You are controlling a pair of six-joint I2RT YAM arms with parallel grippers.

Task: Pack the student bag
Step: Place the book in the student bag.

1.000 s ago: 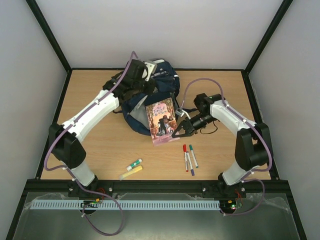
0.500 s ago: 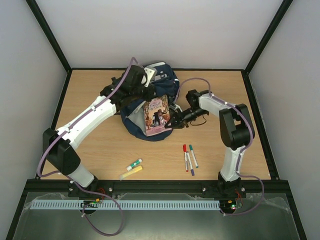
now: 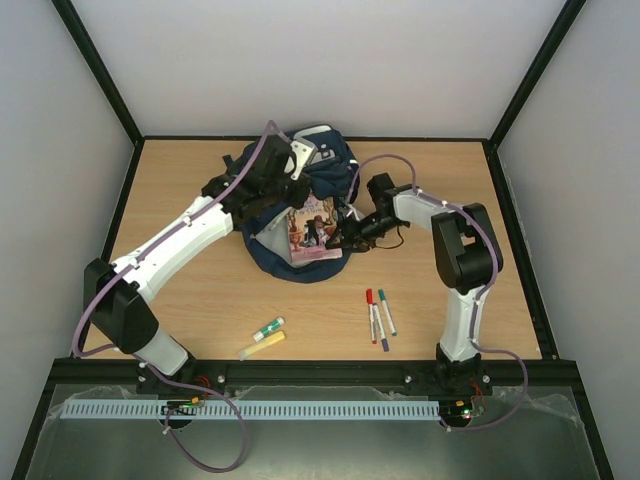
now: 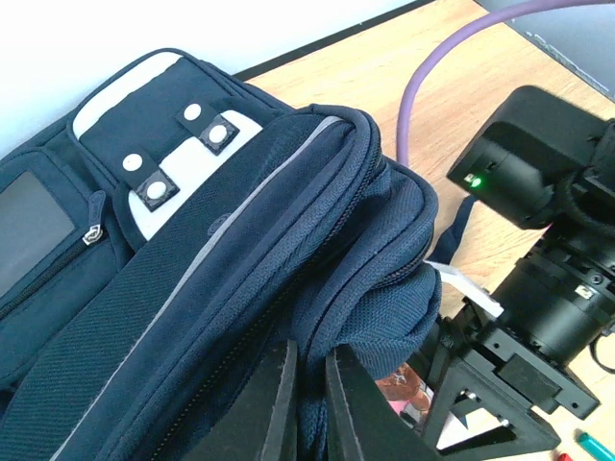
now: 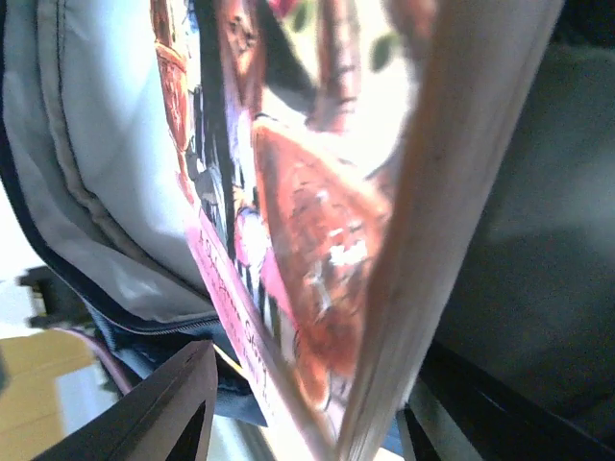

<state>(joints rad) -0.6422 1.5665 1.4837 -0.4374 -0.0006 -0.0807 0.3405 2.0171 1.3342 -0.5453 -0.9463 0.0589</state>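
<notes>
Reaches left arm diagonally across table [image 3: 200, 290] to bag [image 3: 325, 165] at back centre and pinches its zip rim tight in left gripper [image 4: 309, 408]. Folds right arm inward and straddles book [image 3: 312, 235] at bag mouth with right gripper [image 5: 303, 399], jaws parted, one finger clear of cover. Cannot read cover title: tiny from above, blurred and cropped at wrist.

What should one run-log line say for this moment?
step: book at student bag opening | left gripper: shut on bag edge | right gripper: open around book | unpacked: markers
</notes>
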